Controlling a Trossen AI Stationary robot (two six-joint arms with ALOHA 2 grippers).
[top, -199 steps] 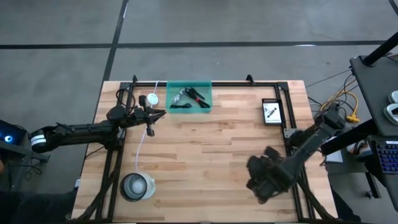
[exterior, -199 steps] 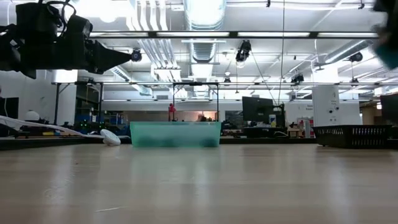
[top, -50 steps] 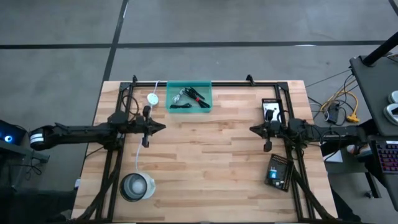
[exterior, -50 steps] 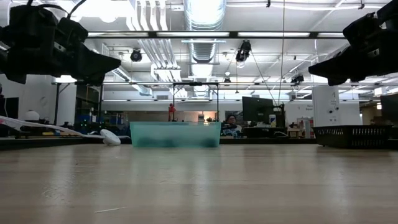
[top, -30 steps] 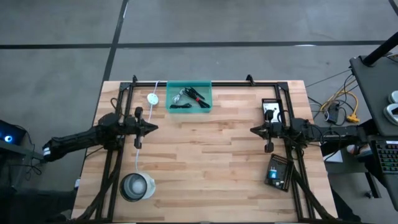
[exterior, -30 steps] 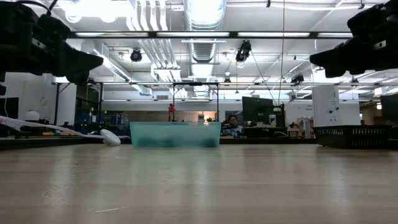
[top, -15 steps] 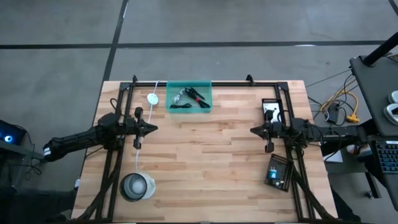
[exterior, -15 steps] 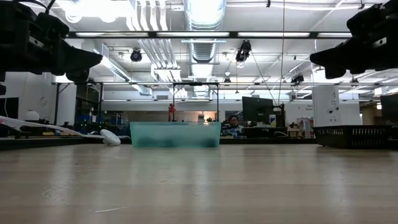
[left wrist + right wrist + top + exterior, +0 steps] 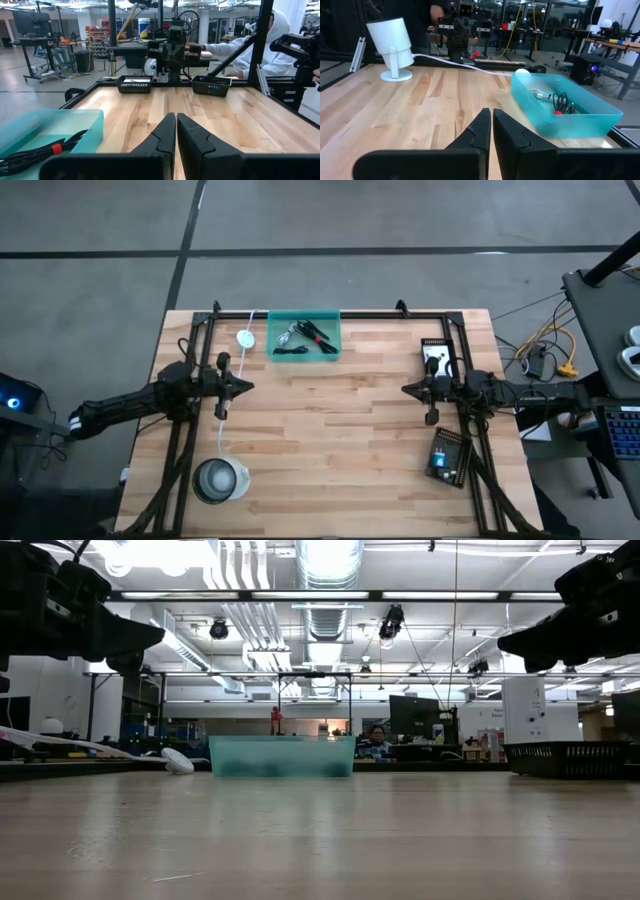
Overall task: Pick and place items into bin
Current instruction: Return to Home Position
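The teal bin [image 9: 304,336] rests flat on the table's far middle [image 9: 282,756]. Inside it lie a black cable with a red tie [image 9: 562,104], a whitish-grey cable [image 9: 536,93] and another black cable [image 9: 318,336]. My left gripper [image 9: 248,386] hovers above the table's left side, shut and empty, its fingers closed together in the left wrist view [image 9: 176,131]. My right gripper [image 9: 405,389] hovers above the table's right side, also shut and empty [image 9: 491,126]. Both point toward the table's middle, raised well above the wood [image 9: 150,638] [image 9: 510,643].
A white lamp stands at the near left. A white disc [image 9: 245,338] with a white cord [image 9: 226,415] lies beside the bin. Black perforated baskets sit at the right edge, one [image 9: 436,359] far, one [image 9: 449,456] near. A person in white [image 9: 240,37] is beyond the table.
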